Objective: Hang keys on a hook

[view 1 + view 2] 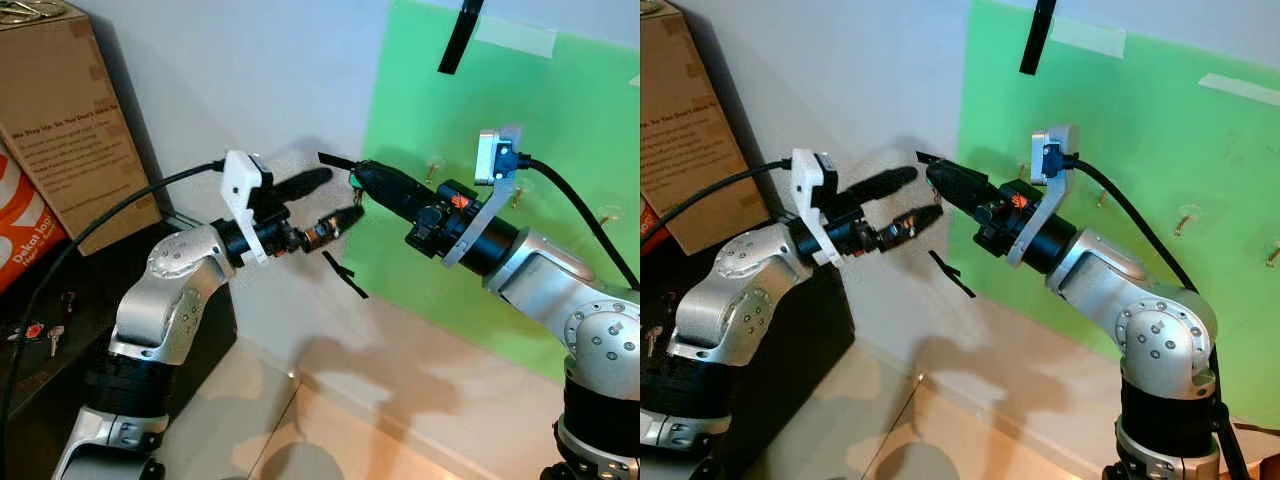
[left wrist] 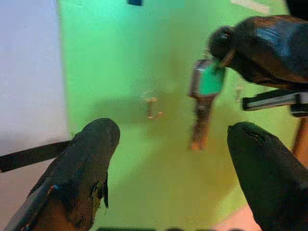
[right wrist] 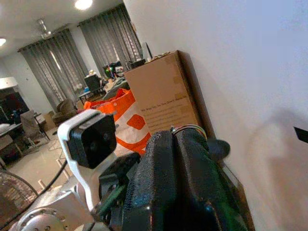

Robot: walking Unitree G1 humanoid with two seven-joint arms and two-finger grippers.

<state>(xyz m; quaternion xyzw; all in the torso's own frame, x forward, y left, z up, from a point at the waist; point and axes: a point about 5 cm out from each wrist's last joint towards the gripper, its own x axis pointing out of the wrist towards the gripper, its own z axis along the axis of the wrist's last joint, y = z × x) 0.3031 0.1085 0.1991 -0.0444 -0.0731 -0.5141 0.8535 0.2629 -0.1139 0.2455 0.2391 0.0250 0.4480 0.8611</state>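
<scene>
Key (image 2: pixel 204 98) dangling from right claw (image 2: pixel 226 45), between left claw (image 2: pixel 173 144) fingers.

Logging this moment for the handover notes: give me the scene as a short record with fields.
key: green-capped key dangling from the right gripper's tips
right gripper: shut on the key, in front of the green board's edge
left gripper: open, facing the key, not touching it
hooks: small hooks on the green board, all bare
other keys: spare keys on the dark cabinet
</scene>
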